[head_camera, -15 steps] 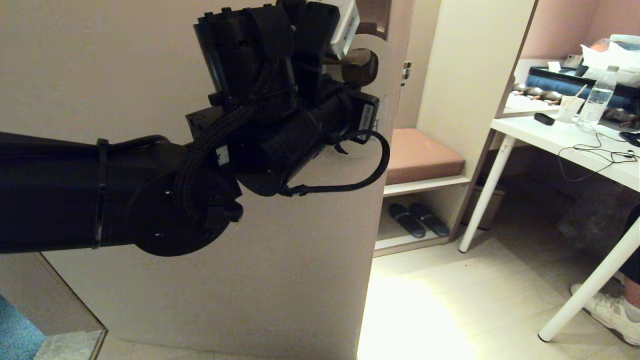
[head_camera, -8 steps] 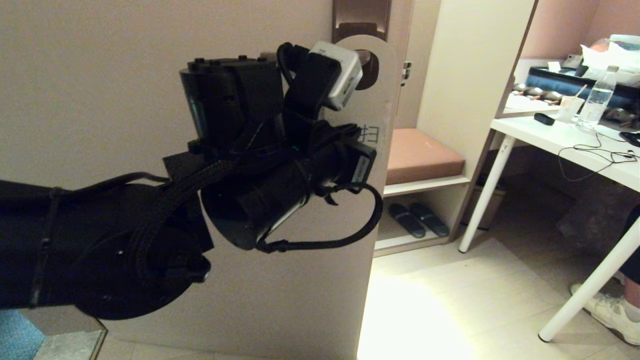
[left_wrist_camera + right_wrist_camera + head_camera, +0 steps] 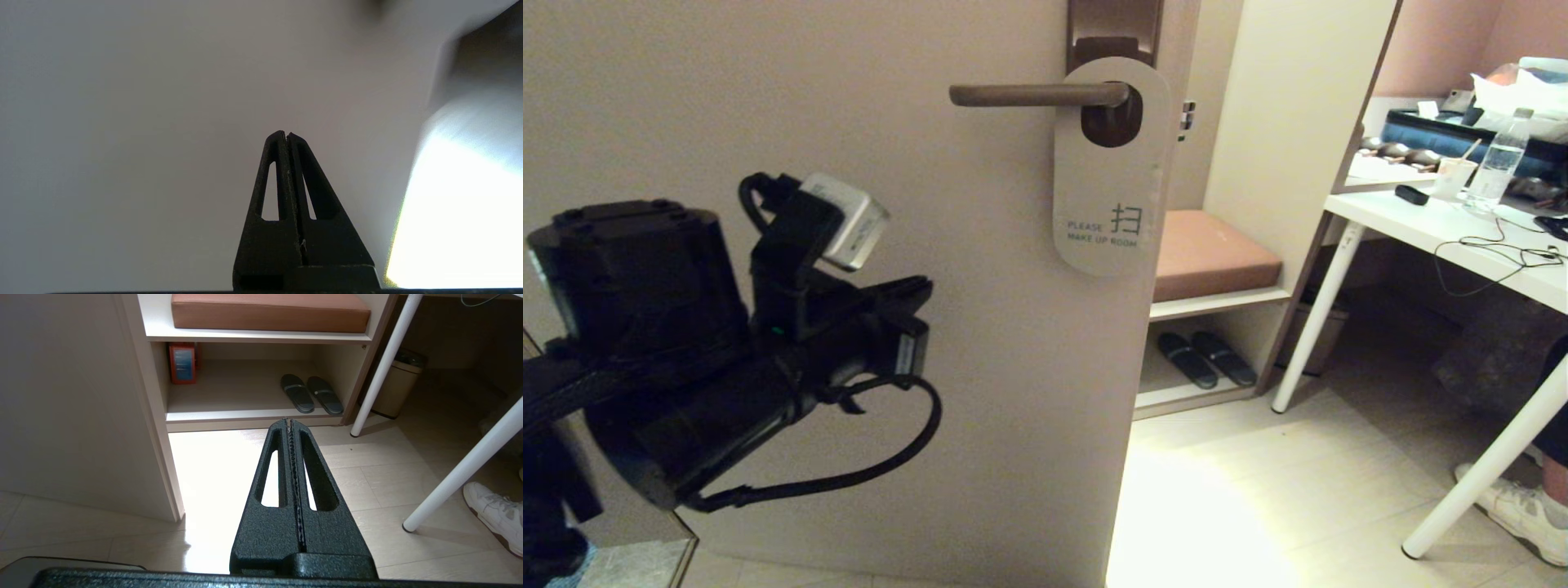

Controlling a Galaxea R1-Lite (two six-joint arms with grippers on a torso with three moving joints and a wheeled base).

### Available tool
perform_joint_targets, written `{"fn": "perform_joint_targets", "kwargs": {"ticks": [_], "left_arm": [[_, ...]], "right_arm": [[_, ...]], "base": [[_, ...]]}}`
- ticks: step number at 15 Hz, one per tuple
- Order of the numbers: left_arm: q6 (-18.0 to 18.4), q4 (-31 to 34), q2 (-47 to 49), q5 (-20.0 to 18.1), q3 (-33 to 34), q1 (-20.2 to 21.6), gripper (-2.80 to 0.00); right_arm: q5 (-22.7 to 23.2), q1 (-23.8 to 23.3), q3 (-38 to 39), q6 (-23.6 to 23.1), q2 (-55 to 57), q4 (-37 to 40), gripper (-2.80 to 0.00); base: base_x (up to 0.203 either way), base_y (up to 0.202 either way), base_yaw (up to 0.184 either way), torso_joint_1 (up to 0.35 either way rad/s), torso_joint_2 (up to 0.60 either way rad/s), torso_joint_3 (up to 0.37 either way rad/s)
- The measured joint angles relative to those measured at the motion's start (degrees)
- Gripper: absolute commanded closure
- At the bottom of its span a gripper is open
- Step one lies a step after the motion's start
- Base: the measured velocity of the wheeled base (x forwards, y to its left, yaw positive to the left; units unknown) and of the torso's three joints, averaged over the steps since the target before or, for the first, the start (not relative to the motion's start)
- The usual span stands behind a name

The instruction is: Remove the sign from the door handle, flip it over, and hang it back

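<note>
Sign [image 3: 1109, 175] hangs on the door handle [image 3: 1037, 95], hole threaded over the lever close to the backplate [image 3: 1112, 24], off-white "PLEASE MAKE UP ROOM" face out, long axis vertical, body dangling straight down flat against the door [image 3: 768, 90]. Lever runs horizontal, free tip pointing toward the left arm's side. Left gripper [image 3: 287, 136] sits low and clear of the door hardware: sign is up and across to the right of it, well apart, nothing touching. Its fingers [image 3: 273, 171] are pressed together with nothing between them; the wrist view shows only bare door panel ahead of the tips. Right gripper [image 3: 291, 422] is parked, also clamped shut on nothing, pointing nearly level toward the shoe shelf [image 3: 245, 414], not in the head view at all. Left is the nearer arm to the sign by a clear margin. My read: with the make-up-room face showing and the sign seated on the lever, the flip-and-rehang looks done, so nothing further is needed. If another pass were needed, the approach would be up and right from the left gripper, and the sign would come off by sliding along the lever toward its free tip.
</note>
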Motion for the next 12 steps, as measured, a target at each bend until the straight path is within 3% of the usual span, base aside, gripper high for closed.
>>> {"fn": "perform_joint_targets", "kwargs": {"ticks": [6, 12], "left_arm": [[-0.55, -0.15, -13.06, -0.23, 15.17, 13.84, 0.0], [-2.23, 0.31, -31.55, -0.54, 35.34, 18.23, 0.0]], "right_arm": [[0.01, 0.0, 0.0, -0.02, 0.0, 0.01, 0.0], [0.02, 0.0, 0.0, 0.01, 0.0, 0.0, 0.0]], "base": [[0.0, 0.0, 0.0, 0.0, 0.0, 0.0], [0.0, 0.0, 0.0, 0.0, 0.0, 0.0]]}}
